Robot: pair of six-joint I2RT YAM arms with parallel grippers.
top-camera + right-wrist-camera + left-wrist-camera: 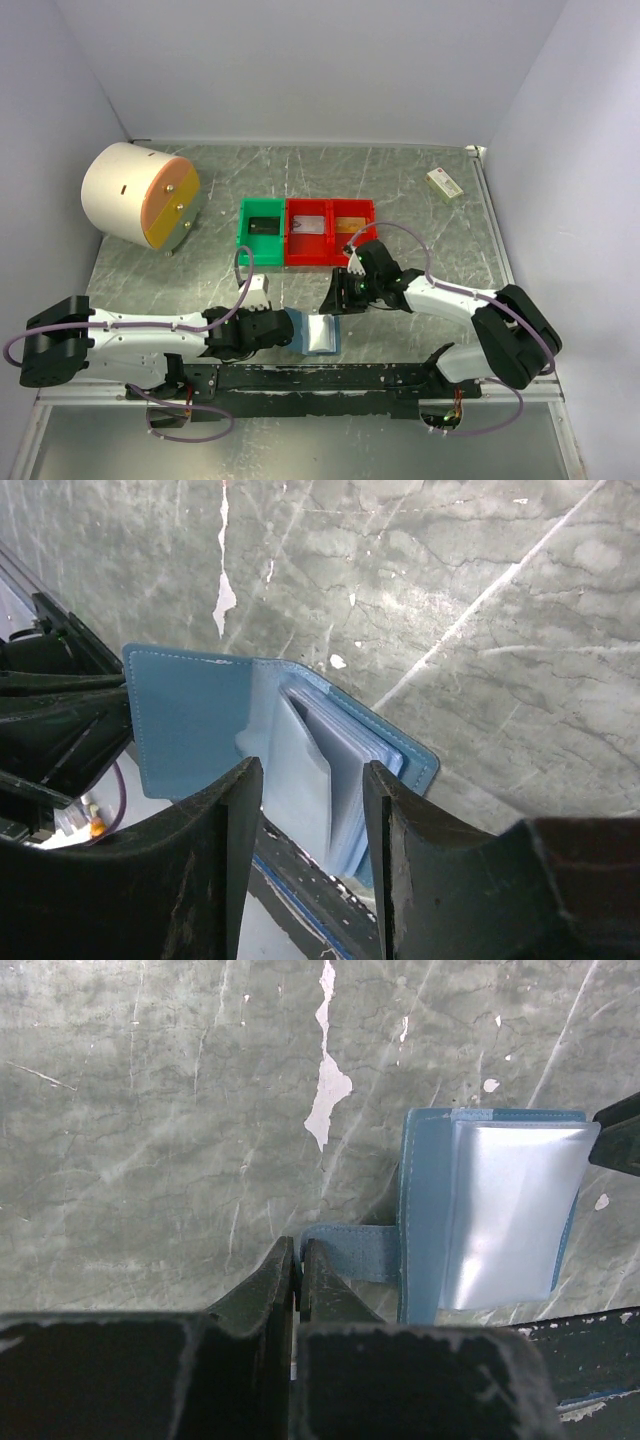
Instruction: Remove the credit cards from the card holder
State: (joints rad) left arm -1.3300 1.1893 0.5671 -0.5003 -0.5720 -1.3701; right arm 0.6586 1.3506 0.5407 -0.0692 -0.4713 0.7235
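soft, even white light fills the enclosure from above, leaving only faint, short shadows on the marbled table. in the left wrist view, glare washes the clear sleeve of the card holder to silver. in both wrist views the closest foreground is soft, while the table stays sharp.

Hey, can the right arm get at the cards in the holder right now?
Probably yes. The holder lies open, the left pincer shut on its strap, and the right pincer is part shut, its fingers either side of the cards showing in the pocket.
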